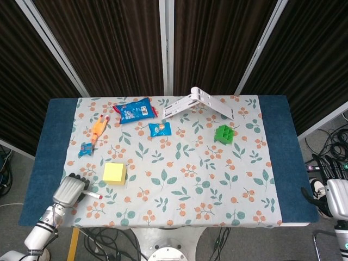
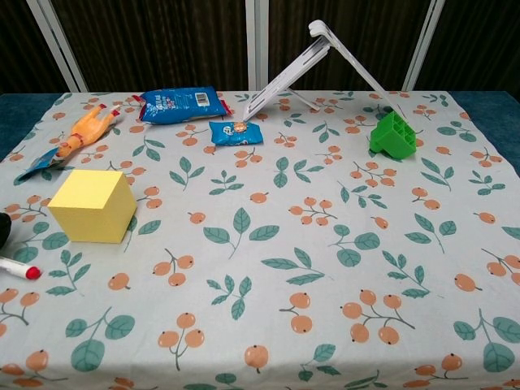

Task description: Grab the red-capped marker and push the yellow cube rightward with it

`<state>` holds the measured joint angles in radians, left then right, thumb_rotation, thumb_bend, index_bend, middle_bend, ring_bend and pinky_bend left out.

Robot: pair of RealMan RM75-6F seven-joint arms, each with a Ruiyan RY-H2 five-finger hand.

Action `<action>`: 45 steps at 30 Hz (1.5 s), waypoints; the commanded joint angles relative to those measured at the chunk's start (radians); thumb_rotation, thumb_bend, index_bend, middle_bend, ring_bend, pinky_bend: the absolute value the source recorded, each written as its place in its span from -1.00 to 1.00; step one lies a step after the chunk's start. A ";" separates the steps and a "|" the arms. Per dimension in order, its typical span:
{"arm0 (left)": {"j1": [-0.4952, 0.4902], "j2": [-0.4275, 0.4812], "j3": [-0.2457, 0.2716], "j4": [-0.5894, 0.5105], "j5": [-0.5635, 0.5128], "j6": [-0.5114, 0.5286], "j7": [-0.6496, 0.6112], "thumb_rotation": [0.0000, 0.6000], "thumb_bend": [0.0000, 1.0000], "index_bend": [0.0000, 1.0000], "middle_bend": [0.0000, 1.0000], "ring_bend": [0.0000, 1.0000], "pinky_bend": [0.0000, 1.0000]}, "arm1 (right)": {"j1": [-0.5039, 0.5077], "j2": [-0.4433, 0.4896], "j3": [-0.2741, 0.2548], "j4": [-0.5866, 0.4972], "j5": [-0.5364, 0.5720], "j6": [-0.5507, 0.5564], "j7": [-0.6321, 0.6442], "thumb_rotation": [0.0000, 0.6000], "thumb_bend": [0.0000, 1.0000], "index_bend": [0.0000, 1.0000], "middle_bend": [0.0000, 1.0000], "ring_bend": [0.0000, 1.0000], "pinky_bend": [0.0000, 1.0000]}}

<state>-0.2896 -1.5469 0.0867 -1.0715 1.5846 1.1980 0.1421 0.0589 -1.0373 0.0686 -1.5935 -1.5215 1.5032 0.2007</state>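
The yellow cube [image 1: 115,172] [image 2: 92,205] sits on the floral cloth at the left. At the table's front left corner my left hand [image 1: 69,190] grips the white marker [image 1: 91,194]. Its red cap [image 1: 100,196] points right, below and left of the cube and apart from it. The chest view shows only the marker's tip [image 2: 22,269] and a dark edge of the left hand [image 2: 2,232] at the left border. My right hand [image 1: 338,197] hangs off the table's right side, and its fingers are not clear.
An orange toy chicken [image 1: 98,128], a blue snack bag [image 1: 134,110] and a small blue packet [image 1: 160,129] lie behind the cube. A white folding stand [image 1: 198,102] and a green block [image 1: 224,133] are at the back right.
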 commanded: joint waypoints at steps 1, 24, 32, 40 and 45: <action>0.005 -0.002 -0.001 0.006 -0.001 0.011 -0.029 1.00 -0.23 0.31 0.33 -0.03 -0.09 | 0.000 0.001 0.000 -0.001 0.000 0.000 -0.001 1.00 -0.65 -1.00 -0.74 -1.00 -1.00; 0.033 0.014 -0.039 0.046 -0.027 0.095 -0.299 1.00 -0.11 0.37 0.40 0.08 0.14 | 0.007 0.011 0.003 -0.013 0.005 -0.011 0.003 1.00 -0.65 -1.00 -0.74 -1.00 -1.00; 0.013 0.009 -0.053 0.096 -0.039 0.064 -0.330 1.00 -0.11 0.37 0.40 0.08 0.14 | 0.014 0.007 0.005 -0.012 0.001 -0.016 0.001 1.00 -0.65 -1.00 -0.74 -1.00 -1.00; -0.037 -0.017 -0.044 0.211 0.002 0.038 -0.335 1.00 -0.11 0.37 0.40 0.08 0.14 | 0.017 0.010 0.007 -0.019 0.000 -0.015 -0.008 1.00 -0.65 -1.00 -0.74 -1.00 -1.00; -0.062 -0.046 -0.025 0.290 0.029 0.019 -0.364 1.00 -0.10 0.37 0.40 0.08 0.14 | 0.014 0.014 0.006 -0.024 0.005 -0.015 -0.015 1.00 -0.65 -1.00 -0.74 -1.00 -1.00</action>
<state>-0.3388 -1.5779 0.0524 -0.8078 1.6000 1.2260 -0.2099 0.0730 -1.0234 0.0746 -1.6172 -1.5167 1.4891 0.1867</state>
